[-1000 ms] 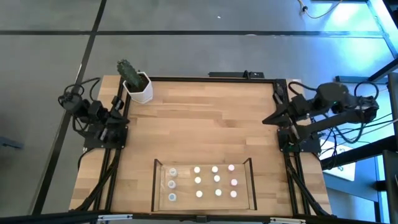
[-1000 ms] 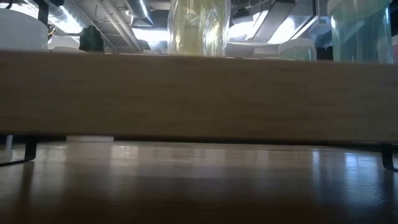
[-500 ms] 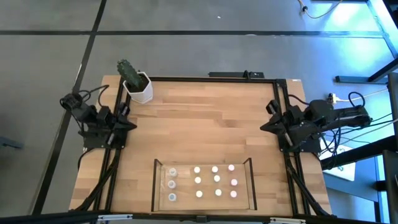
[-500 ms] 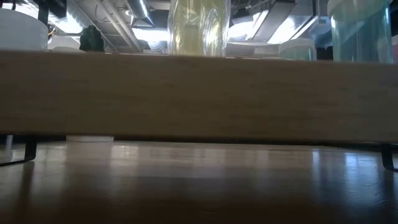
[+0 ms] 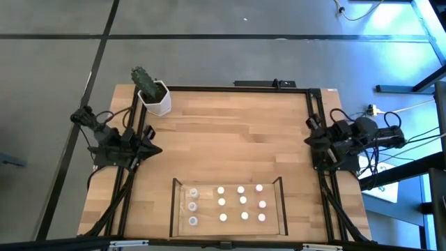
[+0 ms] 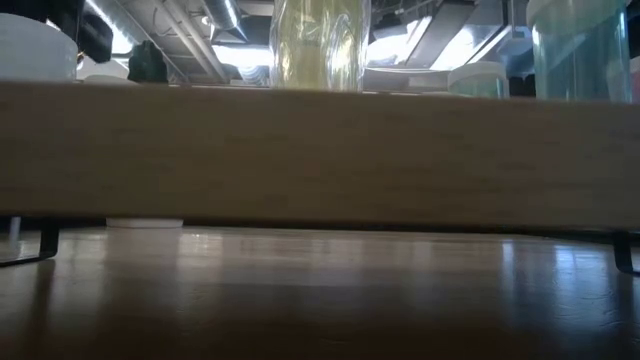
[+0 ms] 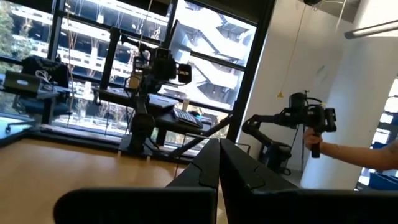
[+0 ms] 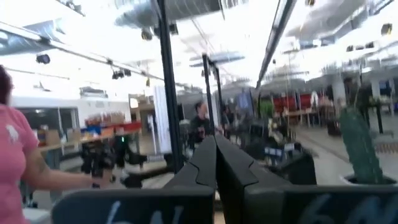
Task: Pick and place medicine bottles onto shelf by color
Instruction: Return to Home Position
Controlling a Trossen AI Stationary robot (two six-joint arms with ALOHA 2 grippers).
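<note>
The medicine bottles (image 5: 241, 203) stand in rows on the wood floor of the shelf (image 5: 177, 209), a clear-walled tray near the table's near edge. The clear-grey bottles (image 5: 192, 206) are in the left column, the white ones in the middle, the pinkish ones (image 5: 262, 204) on the right. My left gripper (image 5: 156, 148) is at the table's left edge, shut and empty, and points toward the table's middle. In its wrist view (image 7: 219, 155) the fingertips meet. My right gripper (image 5: 311, 136) is at the right edge, also shut and empty (image 8: 216, 152). Both are far from the shelf.
A white pot with a green cactus (image 5: 155, 95) stands at the far left corner. A black frame (image 5: 237, 88) runs around the tabletop. The shelf's wooden side (image 6: 320, 155) fills the low view. A person in a pink sleeve (image 8: 18, 155) stands beyond the table.
Both arms have sunk and folded in over their bases. My right gripper has come down and drawn back toward the table's right edge. My left gripper has come down at the left edge and now points toward the table's middle. Both stayed shut. The bottles have kept still.
</note>
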